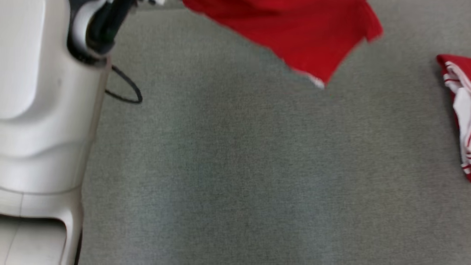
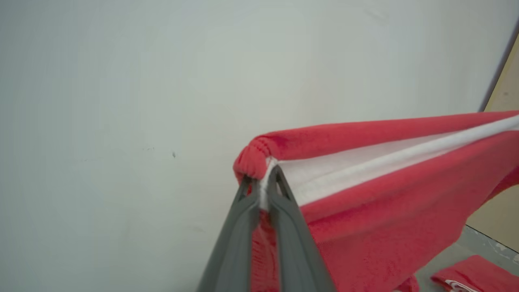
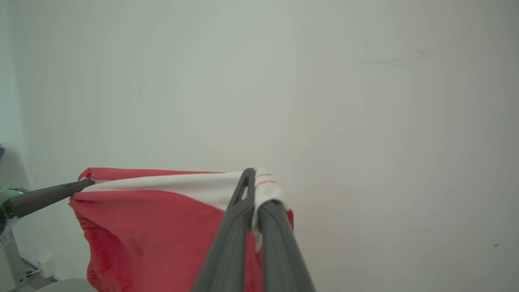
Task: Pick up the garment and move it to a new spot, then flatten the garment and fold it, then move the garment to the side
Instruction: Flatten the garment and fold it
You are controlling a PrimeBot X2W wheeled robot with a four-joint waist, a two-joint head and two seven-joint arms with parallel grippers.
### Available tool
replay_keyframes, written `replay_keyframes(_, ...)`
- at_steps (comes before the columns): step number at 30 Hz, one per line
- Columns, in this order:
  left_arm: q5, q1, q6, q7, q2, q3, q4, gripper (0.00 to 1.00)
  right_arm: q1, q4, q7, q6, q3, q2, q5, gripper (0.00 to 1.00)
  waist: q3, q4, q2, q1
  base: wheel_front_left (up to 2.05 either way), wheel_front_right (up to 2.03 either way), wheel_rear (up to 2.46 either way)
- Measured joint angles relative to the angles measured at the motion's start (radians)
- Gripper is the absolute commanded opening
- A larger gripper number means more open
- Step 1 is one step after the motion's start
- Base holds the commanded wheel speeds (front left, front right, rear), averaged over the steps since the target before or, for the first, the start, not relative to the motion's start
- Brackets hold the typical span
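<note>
The garment (image 1: 305, 33) is red with a white band along its top edge, and it hangs in the air at the top of the head view, its lower corner dangling free. In the left wrist view my left gripper (image 2: 263, 178) is shut on one top corner of the garment (image 2: 385, 211). My right gripper (image 3: 255, 182) is shut on the other top corner, pinching the white band of the garment (image 3: 154, 219). The cloth is stretched between the two. The left gripper (image 3: 81, 185) also shows at the far left of the right wrist view.
A grey cloth-covered surface (image 1: 257, 165) spreads below the garment. A second red-and-white garment (image 1: 458, 106) lies bunched at its right edge. My pale left forearm (image 1: 40, 110) and a black cable loop (image 1: 127, 88) fill the left side. A plain pale wall (image 2: 121, 101) stands behind.
</note>
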Motion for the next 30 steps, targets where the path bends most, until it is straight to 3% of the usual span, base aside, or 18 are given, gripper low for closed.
replay_keyframes(8,0.078,-0.060,-0.021,-0.262,-0.054,-0.045,0.272,0.00,-0.065,0.086,-0.124,0.000,0.112,0.013,-0.016,0.00,0.080,0.071,0.0000,0.0001,0.00,0.00,0.00)
replay_keyframes(14,0.063,0.109,-0.070,-0.380,-0.084,-0.082,0.350,0.00,0.143,-0.015,-0.185,0.000,0.245,-0.077,0.016,0.00,0.058,0.104,0.0000,-0.0001,0.00,0.00,0.00)
replay_keyframes(21,0.028,0.453,-0.071,-0.442,-0.050,-0.105,0.270,0.00,0.440,-0.147,-0.202,0.000,0.341,-0.185,0.036,0.00,-0.028,0.109,0.0000,-0.0003,0.00,0.00,0.00)
replay_keyframes(30,-0.057,0.959,-0.024,-0.376,0.011,-0.130,-0.002,0.00,0.769,-0.249,-0.203,0.000,0.381,-0.250,0.031,0.00,-0.178,0.105,0.0000,-0.0006,0.00,0.00,0.00)
